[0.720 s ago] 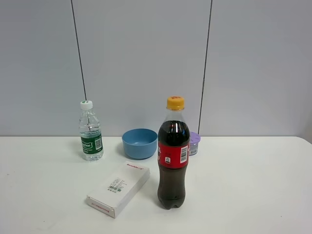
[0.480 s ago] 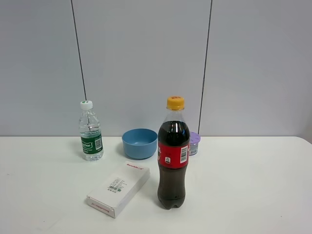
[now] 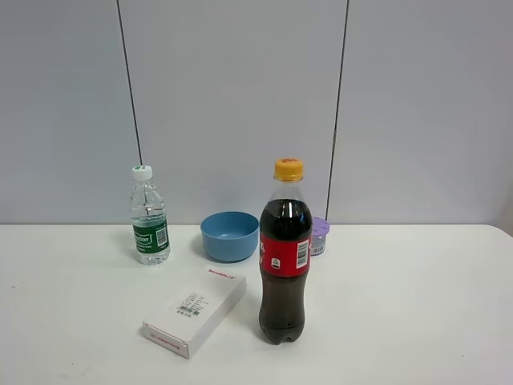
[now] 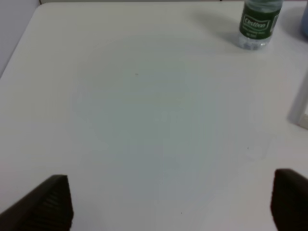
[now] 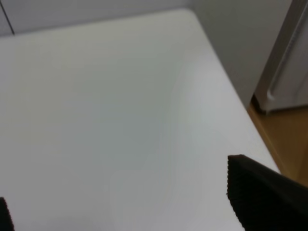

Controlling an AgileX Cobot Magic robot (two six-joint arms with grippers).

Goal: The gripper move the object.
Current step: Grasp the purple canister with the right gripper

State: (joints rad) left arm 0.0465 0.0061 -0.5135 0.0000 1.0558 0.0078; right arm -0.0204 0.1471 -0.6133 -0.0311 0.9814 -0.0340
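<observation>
The object is a small tub with a lilac lid [image 3: 319, 236]. It stands at the back of the white table [image 3: 417, 305], right of the blue bowl [image 3: 230, 235] and partly hidden behind the cola bottle [image 3: 285, 255]. Neither gripper shows in the exterior high view. In the left wrist view my left gripper [image 4: 171, 202] hangs open and empty over bare table, its fingertips [image 4: 53, 202] far apart. In the right wrist view my right gripper [image 5: 130, 207] is open and empty near the table's corner. The tub shows in neither wrist view.
A water bottle [image 3: 149, 216] stands at the back left and shows in the left wrist view [image 4: 257, 24]. A white flat box [image 3: 195, 310] lies in front of the bowl. The table edge [image 5: 226, 91] drops to a wooden floor [image 5: 284, 134].
</observation>
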